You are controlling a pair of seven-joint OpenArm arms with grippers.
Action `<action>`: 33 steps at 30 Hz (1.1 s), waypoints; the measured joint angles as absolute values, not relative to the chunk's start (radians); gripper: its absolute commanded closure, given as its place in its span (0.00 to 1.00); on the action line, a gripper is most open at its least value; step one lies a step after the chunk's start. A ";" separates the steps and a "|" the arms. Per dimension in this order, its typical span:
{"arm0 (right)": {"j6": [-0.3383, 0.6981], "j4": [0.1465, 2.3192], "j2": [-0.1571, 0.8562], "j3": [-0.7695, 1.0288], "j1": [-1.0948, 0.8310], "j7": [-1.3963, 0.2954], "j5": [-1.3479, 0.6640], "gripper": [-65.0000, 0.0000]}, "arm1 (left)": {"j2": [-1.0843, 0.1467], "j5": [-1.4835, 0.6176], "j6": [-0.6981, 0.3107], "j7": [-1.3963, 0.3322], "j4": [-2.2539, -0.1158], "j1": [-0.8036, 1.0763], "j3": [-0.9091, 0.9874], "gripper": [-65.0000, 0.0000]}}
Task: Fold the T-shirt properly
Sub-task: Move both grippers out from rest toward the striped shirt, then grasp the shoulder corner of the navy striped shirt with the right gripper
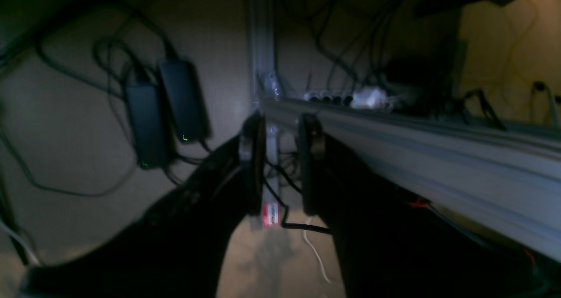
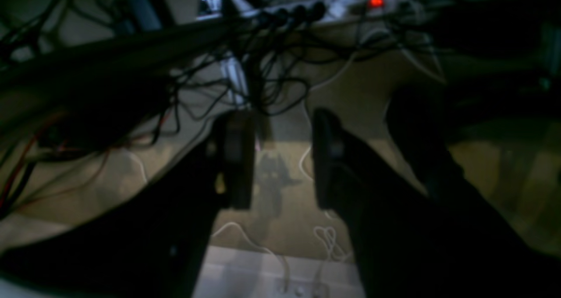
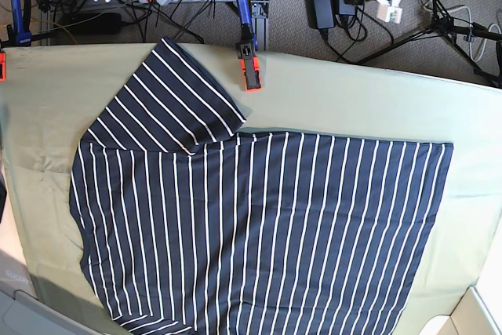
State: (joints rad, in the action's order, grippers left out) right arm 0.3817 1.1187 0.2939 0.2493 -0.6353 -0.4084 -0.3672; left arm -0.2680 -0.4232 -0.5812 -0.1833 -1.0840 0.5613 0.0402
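Left gripper point(image 1: 280, 164) and right gripper point(image 2: 280, 157) gaping empty (off-table) | T-shirt point(image 3: 267, 233) lying flat mid-frame | advising: pinching sleeve edge cleanly.

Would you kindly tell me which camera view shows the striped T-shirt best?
The base view: the T-shirt lies spread across the green cloth there. Both wrist views show none of it, only cables and floor.

Both wrist views are dim, underexposed and motion-blurred; the base view is bright, evenly lit, sharp, barely shadowed.
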 measured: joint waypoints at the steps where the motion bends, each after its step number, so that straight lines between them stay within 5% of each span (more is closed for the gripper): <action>1: 0.381 1.164 0.302 0.249 -0.664 -0.422 -0.377 0.66 | -0.275 -0.421 -0.581 -0.184 -1.126 0.589 0.051 0.74; 8: 0.382 1.527 0.339 0.275 -0.856 -0.487 -0.467 0.66 | -0.280 -0.438 -0.582 -0.195 -1.419 0.768 0.124 0.74; 18: 0.384 1.951 0.347 0.577 -0.920 -0.548 -0.714 0.66 | -0.292 -0.467 -0.584 -0.212 -1.698 0.915 0.289 0.74; 33: 0.383 1.717 0.298 0.480 -0.513 -0.550 -0.711 0.66 | -0.296 -0.641 -0.584 -0.389 -1.761 0.942 0.360 0.74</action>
